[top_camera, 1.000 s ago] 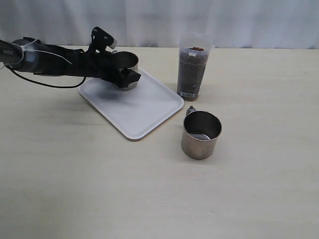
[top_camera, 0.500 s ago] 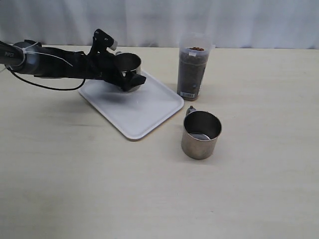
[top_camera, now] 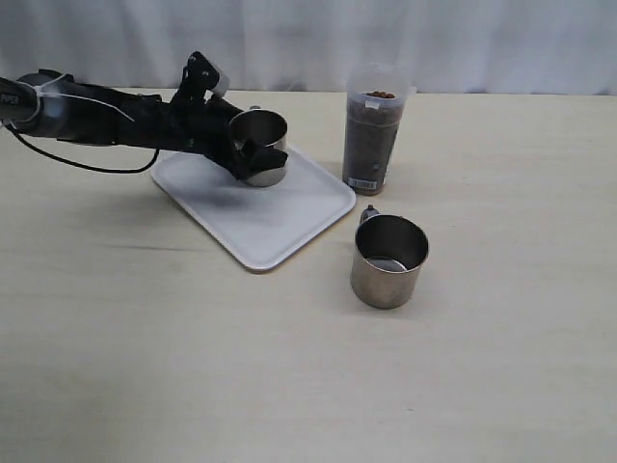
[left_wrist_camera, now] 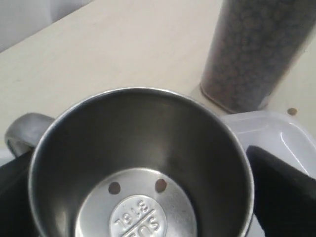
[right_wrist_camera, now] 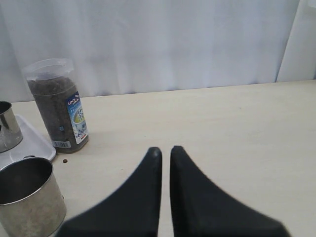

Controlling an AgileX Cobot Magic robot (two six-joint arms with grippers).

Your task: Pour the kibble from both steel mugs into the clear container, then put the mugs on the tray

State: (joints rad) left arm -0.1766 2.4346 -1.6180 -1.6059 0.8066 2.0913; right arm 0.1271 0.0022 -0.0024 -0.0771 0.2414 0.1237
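Table (top_camera: 289,386): tray (top_camera: 280,217), container (top_camera: 372,135), mug (top_camera: 388,260), perhaps pellet (right_wrist_camera: 65,160).

Black arm (top_camera: 101,118), tapered black fingers (right_wrist_camera: 142,200)

Shiny steel mug (top_camera: 389,260), smooth white plastic tray (top_camera: 281,222)

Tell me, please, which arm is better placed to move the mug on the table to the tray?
Right, probably. The right gripper is shut and empty, and the loose mug stands near it. The left gripper is around the other mug on the tray.
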